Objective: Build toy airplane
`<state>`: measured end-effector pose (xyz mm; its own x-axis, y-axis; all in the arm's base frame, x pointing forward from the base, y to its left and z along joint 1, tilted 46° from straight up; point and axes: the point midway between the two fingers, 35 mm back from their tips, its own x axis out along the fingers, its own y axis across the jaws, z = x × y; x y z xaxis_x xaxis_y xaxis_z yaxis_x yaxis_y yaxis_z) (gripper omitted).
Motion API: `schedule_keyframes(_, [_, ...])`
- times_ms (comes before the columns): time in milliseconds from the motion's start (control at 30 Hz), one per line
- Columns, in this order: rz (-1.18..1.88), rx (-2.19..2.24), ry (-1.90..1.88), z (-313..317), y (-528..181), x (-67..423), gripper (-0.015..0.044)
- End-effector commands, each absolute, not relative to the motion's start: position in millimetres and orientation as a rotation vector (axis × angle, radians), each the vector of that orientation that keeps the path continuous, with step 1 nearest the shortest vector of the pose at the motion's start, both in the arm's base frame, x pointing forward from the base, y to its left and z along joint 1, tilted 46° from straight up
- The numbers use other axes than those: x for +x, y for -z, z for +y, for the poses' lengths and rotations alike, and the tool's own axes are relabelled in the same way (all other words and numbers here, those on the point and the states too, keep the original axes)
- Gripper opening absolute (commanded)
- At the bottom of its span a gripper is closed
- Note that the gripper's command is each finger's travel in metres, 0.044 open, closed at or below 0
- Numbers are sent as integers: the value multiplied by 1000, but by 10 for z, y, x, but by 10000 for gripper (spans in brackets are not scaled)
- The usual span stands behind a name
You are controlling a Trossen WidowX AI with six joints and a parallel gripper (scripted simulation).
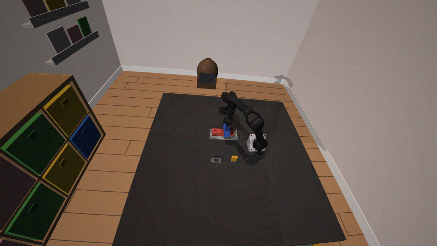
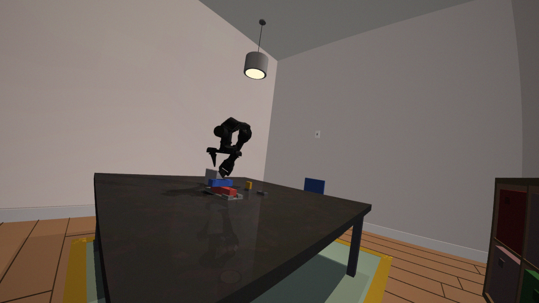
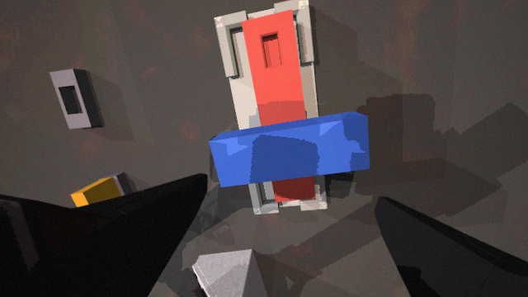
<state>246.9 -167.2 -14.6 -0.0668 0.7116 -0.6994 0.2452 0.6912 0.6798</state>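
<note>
A dark surface (image 1: 189, 195) fills the middle of a room with plank flooring, a cubby unit (image 1: 18, 91) of coloured bins to one side, wall shelves (image 1: 73, 45) above it and a brown backpack (image 1: 207, 68) against the far wall. A pendant lamp (image 2: 255, 65) hangs overhead.

Near the arm's white base (image 1: 251, 143) sits the pale jig (image 3: 233, 49). The red fuselage (image 3: 274, 78) lies flat in its cradle, its tail socket (image 3: 271, 50) showing open. The blue wing (image 3: 289, 148) lies crosswise on top of the fuselage.

The tool (image 2: 218, 166) hangs above the wing with its two dark fingers spread wide, nothing between them and nothing touching them.

Off to the side, well apart from the jig, the yellow tail fin (image 1: 234, 158) stands on the surface, and near it a small grey block (image 1: 215, 160) with a rectangular slot. In the wrist view one finger covers part of the tail fin. A blue panel (image 2: 314, 185) stands beyond the surface's far edge.
</note>
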Motion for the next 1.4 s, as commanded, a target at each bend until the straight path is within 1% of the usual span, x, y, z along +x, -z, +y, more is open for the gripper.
schedule_keyframes(0, [1523, 558, -684, -1684, 154, 2473, 440])
schedule_keyframes(333, [1522, 556, -677, -1638, 71, 2491, 440])
schedule_keyframes(500, [1509, 550, -634, -1247, -506, 2546, 440])
schedule_keyframes(633, [1492, 549, -608, -879, -921, 2491, 440])
schedule_keyframes(800, [1465, 555, -589, -402, -1344, 2300, 440])
schedule_keyframes(967, [1437, 568, -584, 39, -1637, 2005, 440])
schedule_keyframes(1167, [1437, 569, -590, 110, -1651, 1961, 440])
schedule_keyframes(1367, [1512, 550, -715, 492, -1265, 1958, 440])
